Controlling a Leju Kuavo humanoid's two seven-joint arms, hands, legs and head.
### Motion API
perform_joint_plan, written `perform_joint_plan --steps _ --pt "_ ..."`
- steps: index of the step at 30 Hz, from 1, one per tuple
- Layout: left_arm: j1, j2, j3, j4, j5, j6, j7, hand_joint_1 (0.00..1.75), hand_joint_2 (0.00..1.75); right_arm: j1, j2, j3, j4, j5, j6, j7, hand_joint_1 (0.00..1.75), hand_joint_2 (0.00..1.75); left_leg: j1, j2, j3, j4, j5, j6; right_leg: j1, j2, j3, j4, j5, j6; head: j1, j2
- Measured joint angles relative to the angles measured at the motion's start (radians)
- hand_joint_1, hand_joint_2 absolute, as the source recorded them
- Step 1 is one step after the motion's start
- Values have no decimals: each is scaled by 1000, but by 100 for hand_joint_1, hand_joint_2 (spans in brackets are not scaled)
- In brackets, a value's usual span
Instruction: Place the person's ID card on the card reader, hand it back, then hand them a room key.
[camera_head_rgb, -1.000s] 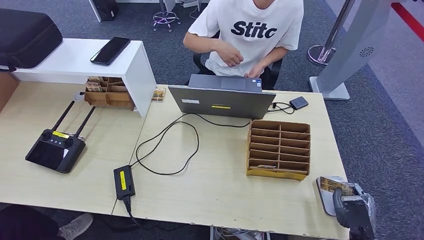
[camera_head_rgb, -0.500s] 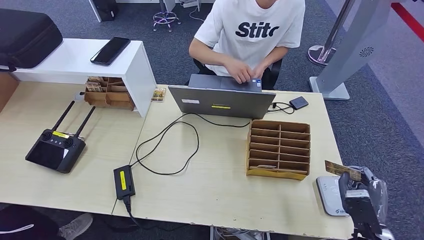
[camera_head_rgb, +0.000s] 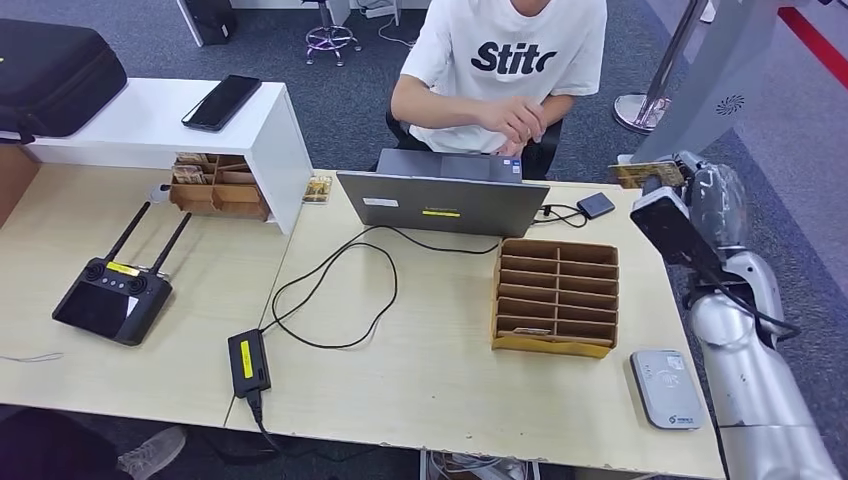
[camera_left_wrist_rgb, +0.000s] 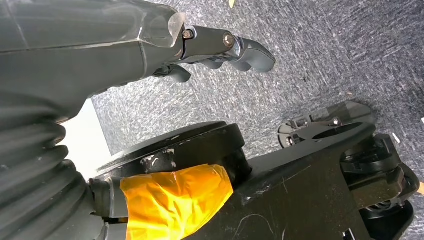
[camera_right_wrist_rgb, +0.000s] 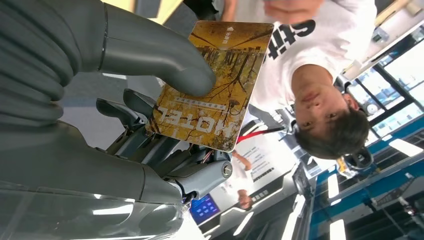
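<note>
My right hand (camera_head_rgb: 700, 195) is raised over the table's far right corner and pinches a yellow-brown card (camera_head_rgb: 648, 175) printed HOTEL, held out toward the seated person (camera_head_rgb: 500, 60). In the right wrist view the thumb (camera_right_wrist_rgb: 165, 70) presses the card (camera_right_wrist_rgb: 215, 85) against the darker fingers. The grey card reader (camera_head_rgb: 667, 388) lies bare at the near right edge of the table. The person's hand (camera_head_rgb: 515, 120) hovers above the laptop (camera_head_rgb: 445, 200). My left hand (camera_left_wrist_rgb: 100, 45) hangs over grey carpet, fingers loosely apart and holding nothing.
A wooden slotted card box (camera_head_rgb: 557, 297) stands between the laptop and the reader. A black cable (camera_head_rgb: 330, 290) loops to a power brick (camera_head_rgb: 247, 362). A controller (camera_head_rgb: 110, 298) lies at left, a white shelf (camera_head_rgb: 270, 140) with a phone (camera_head_rgb: 220, 101) behind it.
My right hand has lifted the card off the reader at the near right edge and carried it up and forward toward the person. The person's hands have left the laptop keys.
</note>
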Motion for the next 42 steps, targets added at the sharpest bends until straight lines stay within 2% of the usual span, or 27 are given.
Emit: perform_joint_plan --steps 7,12,17,18,19,21,22,23,36,42 --pt "-6 2 0 0 -46 -10 16 0 175 -151 4 96 157 42 33 62 175 175 0 -1 -3 0 0 0 0 -1 -1 1 0 0 0 0" --pt "-9 3 -1 0 -67 -17 23 0 175 -282 45 166 326 89 36 114 175 175 0 -2 -2 0 1 -1 0 -2 -1 1 0 0 0 0" --pt "-10 3 -1 0 -76 -18 23 0 175 -339 81 201 433 98 31 127 175 175 0 -2 -3 0 1 0 0 -2 -1 1 0 0 0 0" --pt "-10 3 -1 0 -78 -18 24 0 175 -344 87 206 450 100 31 127 169 175 0 -2 -3 0 1 0 0 -2 -2 1 0 0 0 0" --pt "-10 3 -1 0 -80 -18 24 0 175 -347 93 211 465 103 30 128 156 175 0 -2 -3 0 1 0 0 -3 -2 1 0 0 0 0" --pt "-10 3 -1 0 -82 -18 25 0 175 -349 104 221 489 106 30 130 69 175 0 -3 -3 0 1 0 0 -3 -2 1 0 0 0 0" --pt "-10 3 -1 0 -82 -18 25 0 175 -350 108 224 498 108 30 131 30 175 0 -3 -4 0 1 0 0 -3 -2 1 0 0 0 0" --pt "-10 3 -1 0 -82 -18 25 0 175 -350 112 227 506 109 29 132 0 175 0 -4 -4 0 1 0 0 -4 -2 1 0 0 0 0" --pt "-10 3 -1 0 -69 -19 24 0 175 -348 151 243 544 92 33 118 0 175 0 -4 -4 0 1 0 0 -4 -2 1 0 0 0 0" --pt "-9 3 -1 0 -46 -16 22 0 175 -295 154 246 412 78 29 99 0 175 0 -4 -4 0 1 -1 0 -4 -2 1 0 0 0 0"
